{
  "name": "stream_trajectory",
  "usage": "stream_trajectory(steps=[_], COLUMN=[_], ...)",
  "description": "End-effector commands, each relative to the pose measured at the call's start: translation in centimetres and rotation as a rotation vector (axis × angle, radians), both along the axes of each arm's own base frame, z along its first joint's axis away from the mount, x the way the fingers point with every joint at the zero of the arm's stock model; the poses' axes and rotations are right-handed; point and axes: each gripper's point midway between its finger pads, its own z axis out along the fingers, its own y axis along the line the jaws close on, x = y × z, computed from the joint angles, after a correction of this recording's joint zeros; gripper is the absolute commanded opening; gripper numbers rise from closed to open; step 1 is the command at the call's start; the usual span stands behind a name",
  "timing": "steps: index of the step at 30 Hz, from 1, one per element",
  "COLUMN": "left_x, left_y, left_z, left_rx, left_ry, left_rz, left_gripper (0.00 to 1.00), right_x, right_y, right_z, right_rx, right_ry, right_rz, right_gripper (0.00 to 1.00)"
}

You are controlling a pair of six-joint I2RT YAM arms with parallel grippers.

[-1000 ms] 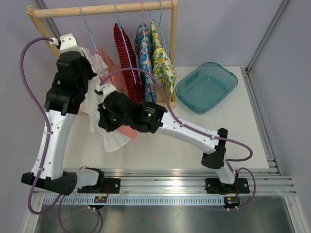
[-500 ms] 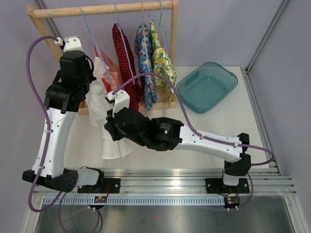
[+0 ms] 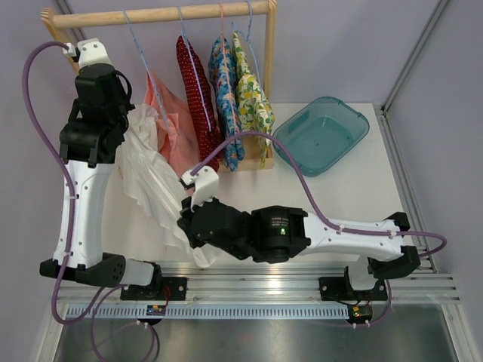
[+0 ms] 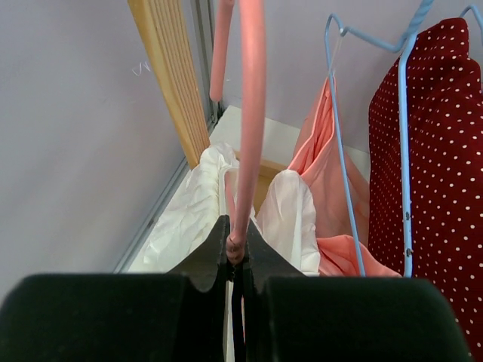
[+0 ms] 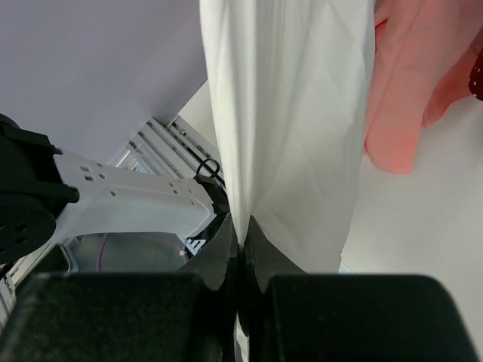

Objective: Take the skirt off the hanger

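Note:
The white skirt [image 3: 155, 188] stretches taut from the upper left down toward the table's near edge. My left gripper [image 3: 127, 115] is shut on the neck of a pink hanger [image 4: 251, 113], which the skirt's waist [image 4: 290, 219] still wraps. In the left wrist view the gripper [image 4: 236, 245] pinches the hanger's neck. My right gripper [image 3: 190, 228] is shut on the skirt's lower part; in the right wrist view the gripper [image 5: 241, 237] pinches a fold of the white cloth [image 5: 290, 113].
A wooden clothes rack [image 3: 158, 13] stands at the back. On it hang a peach garment [image 3: 170, 121], a red dotted one [image 3: 198, 90] and two floral ones [image 3: 243, 90]. A teal tub [image 3: 321, 134] sits at the back right.
My right gripper has pulled the skirt down toward the near edge, drawing it taut. My left arm has moved up and to the left with the hanger.

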Motion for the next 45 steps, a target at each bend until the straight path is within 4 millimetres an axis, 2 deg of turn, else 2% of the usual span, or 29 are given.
stream_trajectory(steps=[1,5,7,9,11,12,13,14,15,17,18,20,23,26,27,28,29,30,31,32,33,34,35,37,38,39,41,42,45], left_x=[2.0,2.4,2.8,3.0,2.9,2.9,3.0,3.0,3.1,3.2,3.6,3.8,4.1,3.6,3.3,2.0,1.7,1.6,0.6,0.4,-0.1,-0.5,-1.2,-2.3,-2.6,-3.2,-4.1,-4.7,-5.1], left_y=[3.0,4.1,4.4,5.0,5.5,5.8,6.0,6.5,6.8,7.4,7.6,8.1,8.5,7.6,7.3,7.0,6.3,6.1,5.5,5.0,4.5,4.2,3.3,2.9,2.5,2.3,1.5,1.3,0.1], left_z=[7.4,7.8,7.4,6.8,6.6,6.3,6.0,5.7,5.6,5.2,4.9,4.5,3.7,3.2,2.9,3.9,3.8,3.1,3.8,3.8,3.8,4.2,5.0,6.3,6.7,6.9,7.7,7.9,7.8], left_rx=[0.017,0.034,0.048,0.073,0.084,0.090,0.097,0.104,0.115,0.127,0.126,0.124,0.119,0.084,0.072,0.070,0.078,0.097,0.090,0.069,0.058,0.048,0.036,0.028,0.023,0.009,-0.024,-0.036,-0.076], left_ry=[-0.279,-0.275,-0.261,-0.237,-0.232,-0.226,-0.214,-0.205,-0.200,-0.187,-0.177,-0.171,-0.149,-0.147,-0.150,-0.181,-0.183,-0.172,-0.195,-0.204,-0.201,-0.209,-0.227,-0.250,-0.256,-0.256,-0.280,-0.289,-0.300], left_rz=[0.126,0.158,0.169,0.204,0.239,0.253,0.268,0.296,0.306,0.335,0.336,0.347,0.357,0.311,0.300,0.295,0.285,0.276,0.253,0.234,0.213,0.198,0.167,0.148,0.130,0.121,0.096,0.085,0.039], left_gripper=[0.00,0.00,0.00,0.00,0.00,0.00,0.00,0.00,0.00,0.00,0.00,0.00,0.00,0.00,0.00,0.00,0.00,0.00,0.00,0.00,0.00,0.00,0.00,0.00,0.00,0.00,0.00,0.00,0.00], right_x=[-7.1,-9.3,-9.8,-11.4,-11.6,-13.2,-13.3,-13.6,-15.1,-14.9,-15.3,-16.2,-17.8,-18.0,-17.7,-17.2,-17.4,-16.7,-16.6,-15.6,-14.8,-14.8,-13.2,-12.3,-11.8,-10.0,-8.3,-6.6,-5.1], right_y=[-4.7,-6.9,-8.1,-9.2,-10.3,-10.6,-11.0,-11.7,-11.8,-12.9,-13.1,-14.0,-15.1,-15.0,-15.1,-15.0,-14.1,-14.3,-13.6,-13.4,-13.6,-12.8,-12.4,-11.9,-11.4,-11.0,-9.8,-8.7,-6.0], right_z=[-3.4,-4.9,-4.6,-4.0,-2.8,-1.8,-1.0,-1.1,-0.3,-0.2,1.3,1.9,4.3,4.5,4.3,4.8,5.8,6.1,7.6,8.0,7.3,7.8,7.5,5.8,5.6,4.5,3.6,3.5,4.6], right_rx=[-0.160,-0.163,-0.131,-0.116,-0.107,-0.095,-0.083,-0.120,-0.110,-0.159,-0.125,-0.124,-0.042,-0.030,-0.037,-0.024,0.032,0.015,0.100,0.080,0.074,0.135,0.136,0.133,0.150,0.117,0.076,0.053,0.042], right_ry=[0.089,0.078,0.073,0.064,0.024,0.001,-0.041,-0.078,-0.088,-0.151,-0.133,-0.194,-0.218,-0.221,-0.241,-0.274,-0.257,-0.329,-0.299,-0.364,-0.383,-0.332,-0.324,-0.301,-0.292,-0.315,-0.321,-0.331,-0.386], right_rz=[0.172,0.133,0.107,0.130,0.119,0.163,0.147,0.152,0.177,0.154,0.149,0.145,0.165,0.180,0.177,0.160,0.142,0.152,0.109,0.105,0.105,0.108,0.086,0.118,0.103,0.058,0.040,0.002,-0.014], right_gripper=[0.00,0.00,0.00,0.00,0.00,0.00,0.00,0.00,0.00,0.00,0.00,0.00,0.00,0.00,0.15,0.22,0.07,0.00,0.00,0.00,0.00,0.00,0.00,0.61,0.82,0.99,0.99,1.00,0.99])
